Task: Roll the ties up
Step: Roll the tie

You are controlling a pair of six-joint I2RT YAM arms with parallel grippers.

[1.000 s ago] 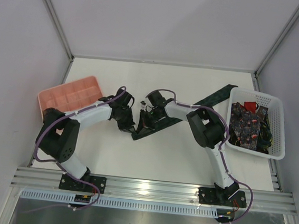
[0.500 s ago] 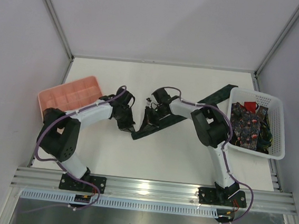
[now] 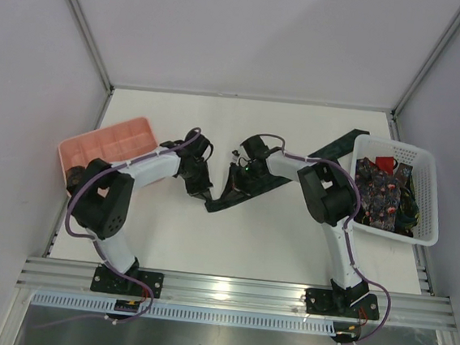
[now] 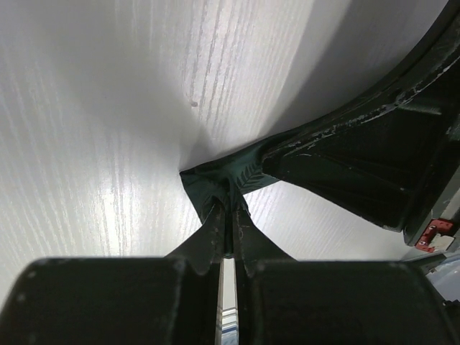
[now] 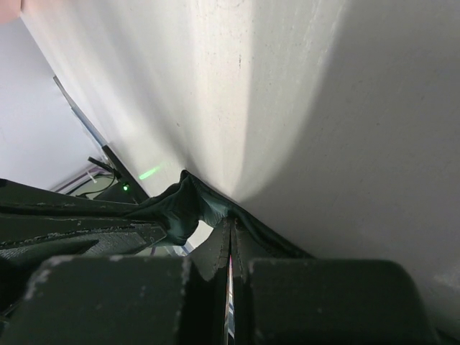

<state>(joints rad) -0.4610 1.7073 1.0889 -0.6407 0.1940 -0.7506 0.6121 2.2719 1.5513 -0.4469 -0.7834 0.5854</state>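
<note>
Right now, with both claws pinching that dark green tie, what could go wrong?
The left gripper holds only a small fold of the dark green tie, so the fabric might slip out. The right gripper pinches the same end close by, so the two could bump or tug against each other. The tie's far end lies beside the white basket and might snag.

Tie (image 3: 334, 150) between tray (image 3: 109, 140) and basket (image 3: 434, 196)

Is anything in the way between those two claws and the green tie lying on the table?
Nothing visible is. The left gripper and the right gripper are both shut on the dark green tie, each pinching a fold of its fabric.
</note>
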